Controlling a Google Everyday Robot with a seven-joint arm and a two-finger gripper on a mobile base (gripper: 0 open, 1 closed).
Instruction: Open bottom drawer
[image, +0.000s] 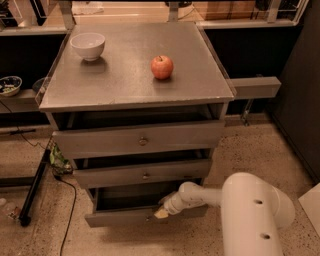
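The bottom drawer (120, 217) is the lowest, slim grey front of a three-drawer cabinet and stands pulled out a little, with a dark gap above it. My gripper (161, 213) sits at the top edge of that front, near its centre, at the end of the white arm (250, 210) that reaches in from the lower right. The small knob is visible just left of and below the gripper tip.
The middle drawer (142, 175) and top drawer (140, 141) also stand slightly out. A white bowl (88, 45) and a red apple (162, 67) rest on the cabinet top (130, 85). A black pole (32, 190) and cable lie on the floor at left.
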